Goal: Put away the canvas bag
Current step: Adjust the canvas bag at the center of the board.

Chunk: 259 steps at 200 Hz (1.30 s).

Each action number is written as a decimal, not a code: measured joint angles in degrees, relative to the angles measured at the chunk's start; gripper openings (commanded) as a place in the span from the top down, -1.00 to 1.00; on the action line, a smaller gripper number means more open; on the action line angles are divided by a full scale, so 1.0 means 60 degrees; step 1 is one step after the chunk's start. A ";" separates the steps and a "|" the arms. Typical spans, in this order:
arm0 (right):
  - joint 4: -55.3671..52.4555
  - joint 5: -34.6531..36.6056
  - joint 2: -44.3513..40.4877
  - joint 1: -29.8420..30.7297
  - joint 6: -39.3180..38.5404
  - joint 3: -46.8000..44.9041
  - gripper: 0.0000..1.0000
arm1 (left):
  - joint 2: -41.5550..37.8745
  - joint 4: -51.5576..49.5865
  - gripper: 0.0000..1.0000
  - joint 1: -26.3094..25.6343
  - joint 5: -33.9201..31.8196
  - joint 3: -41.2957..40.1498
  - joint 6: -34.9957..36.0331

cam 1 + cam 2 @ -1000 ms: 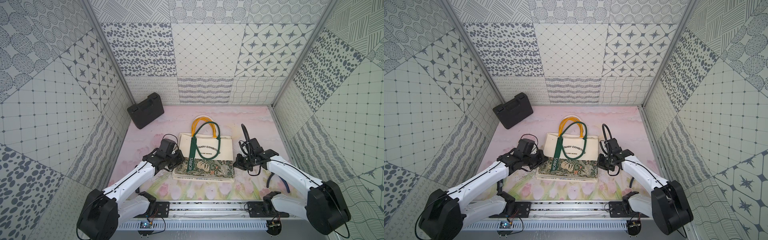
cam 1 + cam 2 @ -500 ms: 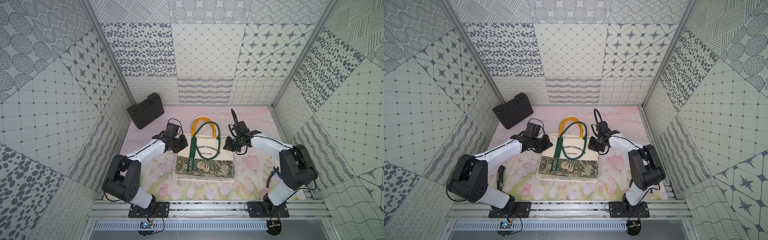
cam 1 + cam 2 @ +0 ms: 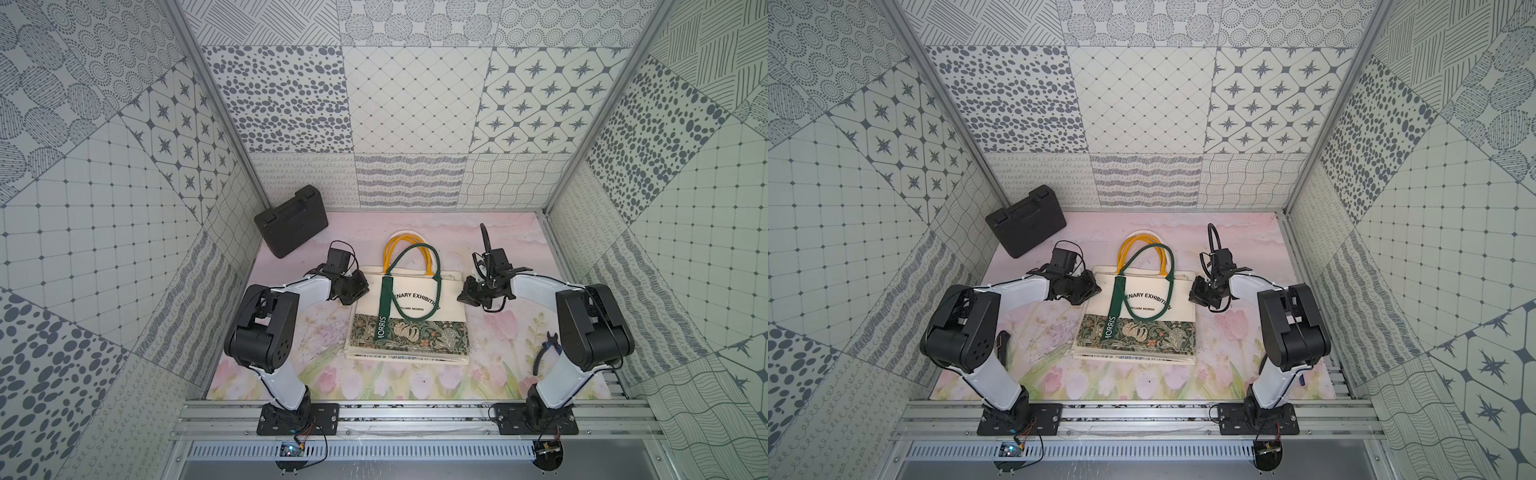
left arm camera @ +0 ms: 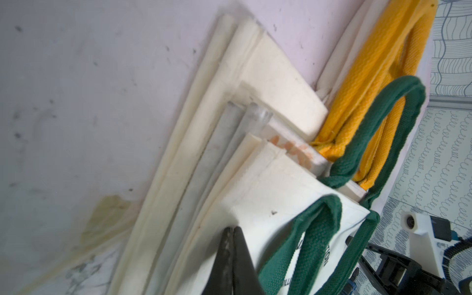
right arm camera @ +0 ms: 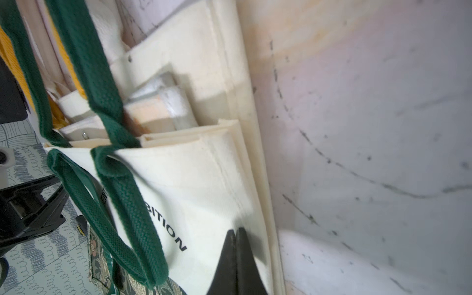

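- Near the black case (image 3: 291,226), in both top views, the canvas bag (image 3: 409,307) lies flat on the worktop (image 3: 498,365).
- Left wrist: the left tool (image 4: 233,229), jaws pressed together, sits at the bag's case-side edge; the cloth looks soft and light.
- Right wrist: the right tool (image 5: 236,231) is likewise closed at the edge away from the case; the green handles (image 5: 127,204) seem the surest hold.

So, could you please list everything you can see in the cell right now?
canvas bags: flat stack, count unclear; cream, top one with green handles and a floral panel, yellow handles beneath; table centre
case: 1, black, far left corner
pliers: 1, dark with blue, beside the right arm
small object: 1, black, beside the left arm, unidentifiable
table mat: 1, pink floral, under everything
left gripper: 1, black, shut, at the top bag's left edge
right gripper: 1, black, shut, at its right edge
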 measured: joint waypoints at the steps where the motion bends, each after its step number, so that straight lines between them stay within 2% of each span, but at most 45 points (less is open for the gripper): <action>1: 0.0000 -0.0015 -0.0022 0.0004 0.0000 -0.0018 0.94 | -0.0007 0.0011 1.00 0.0000 0.0000 -0.0011 0.0004; 43: -0.0342 -0.0131 -0.0984 0.0011 0.0051 -0.0215 0.93 | -0.0743 -0.0266 1.00 0.0044 -0.0146 -0.0186 0.0335; 78: -0.0408 -0.0535 -0.2251 0.0098 0.0175 -0.0222 0.94 | -0.2014 -0.0750 1.00 0.0062 -0.0295 -0.0576 0.0597; 97: -0.0277 -0.0739 -0.2554 0.0477 0.0324 -0.0277 0.94 | -0.2769 -0.0845 1.00 0.0062 -0.0208 -0.1038 0.0637; 126: 0.0208 -0.0925 -0.2266 0.1126 0.0648 -0.0586 0.95 | -0.3676 -0.0838 1.00 0.0033 0.0131 -0.1843 0.0572; 155: 0.0958 -0.0998 -0.1392 0.1596 0.1155 -0.0936 0.96 | -0.4441 -0.0820 1.00 -0.0226 0.0386 -0.2528 0.0382; 196: 0.2124 -0.0991 -0.0477 0.1694 0.1894 -0.1297 0.96 | -0.5045 -0.0831 1.00 -0.0674 0.0484 -0.2936 0.0219; 259: 0.4477 -0.1326 -0.0164 0.1934 0.3104 -0.1960 0.96 | -0.5435 -0.0863 1.00 -0.0827 0.0459 -0.3271 0.0153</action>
